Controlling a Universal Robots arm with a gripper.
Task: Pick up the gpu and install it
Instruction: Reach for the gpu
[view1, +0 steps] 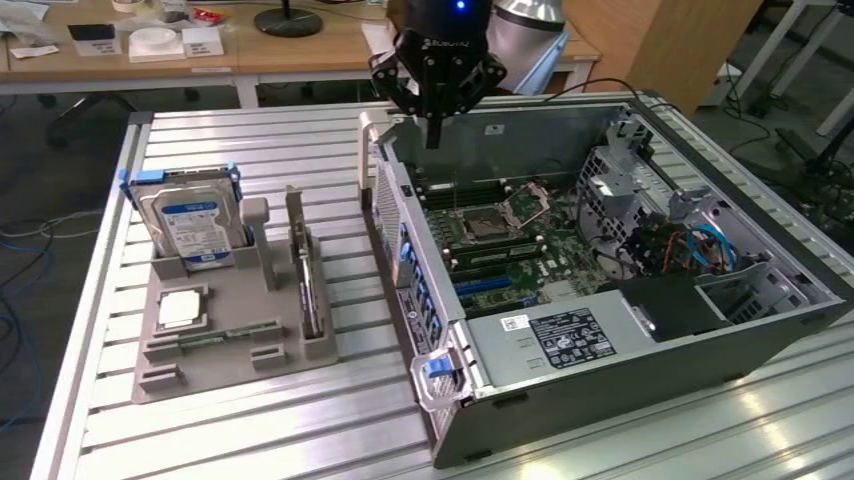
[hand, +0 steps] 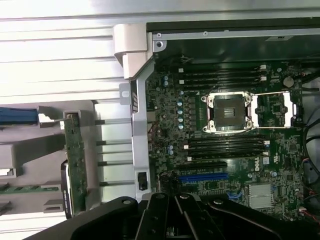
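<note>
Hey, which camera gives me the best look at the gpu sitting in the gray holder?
The wrist view: the gpu shows its green board face and components, standing on edge in the gray holder. The exterior view shows it as a thin dark edge-on strip in the holder's slot.

The gpu (hand: 76, 160), off to one side of the jaws, has one end hidden behind their black mount (hand: 115, 220).

green gpu (view1: 306, 295), on edge, in gray holder (view1: 200, 375)
</note>
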